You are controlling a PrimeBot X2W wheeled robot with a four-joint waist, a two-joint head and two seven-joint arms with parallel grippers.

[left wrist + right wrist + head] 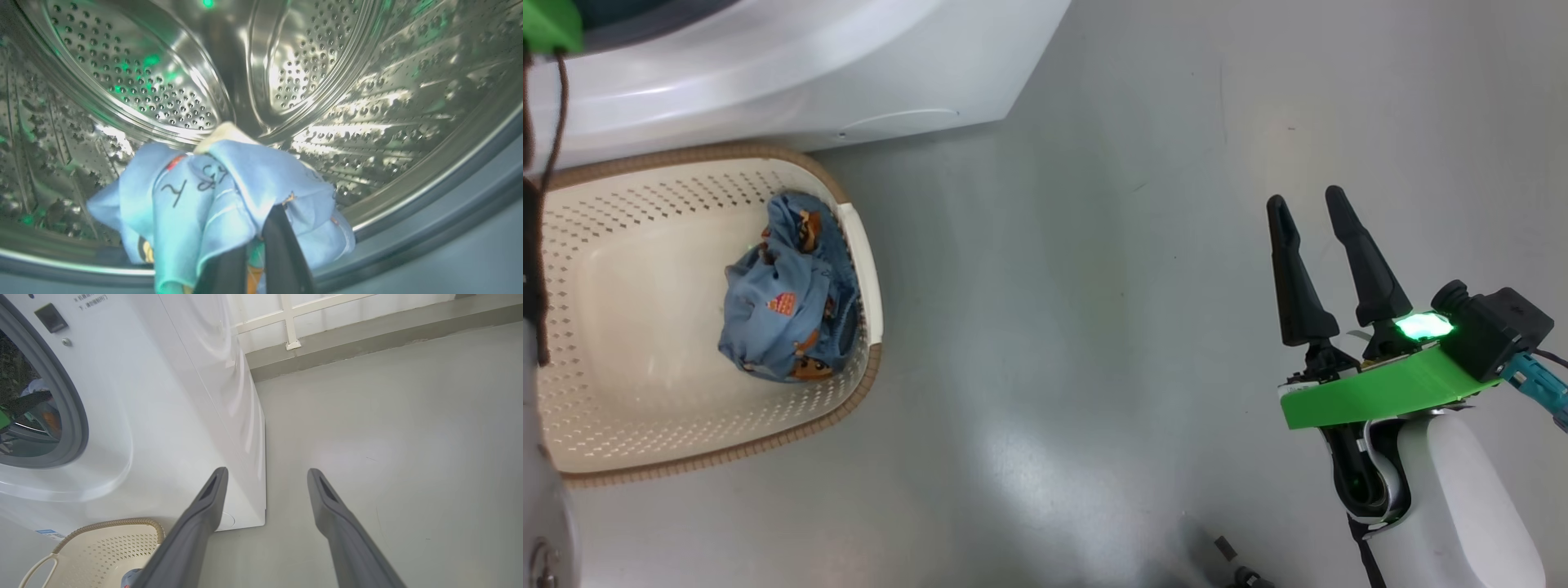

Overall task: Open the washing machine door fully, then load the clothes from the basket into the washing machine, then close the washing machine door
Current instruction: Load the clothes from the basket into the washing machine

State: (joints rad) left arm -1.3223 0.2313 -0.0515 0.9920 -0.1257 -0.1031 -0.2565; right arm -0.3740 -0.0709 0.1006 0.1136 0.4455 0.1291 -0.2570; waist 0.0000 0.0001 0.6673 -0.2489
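I count two: one garment in the basket, another garment clamped in my left gripper inside the drum; right gripper spread, empty.

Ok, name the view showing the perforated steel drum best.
Left wrist view: it looks into the perforated steel drum, past the left gripper's blue garment. Right wrist view: a dark glimpse inside the grey gasket. Head view: white casing.

washing machine print, 11 o'clock: too small to read
blue label, 8 o'clock: unreadable
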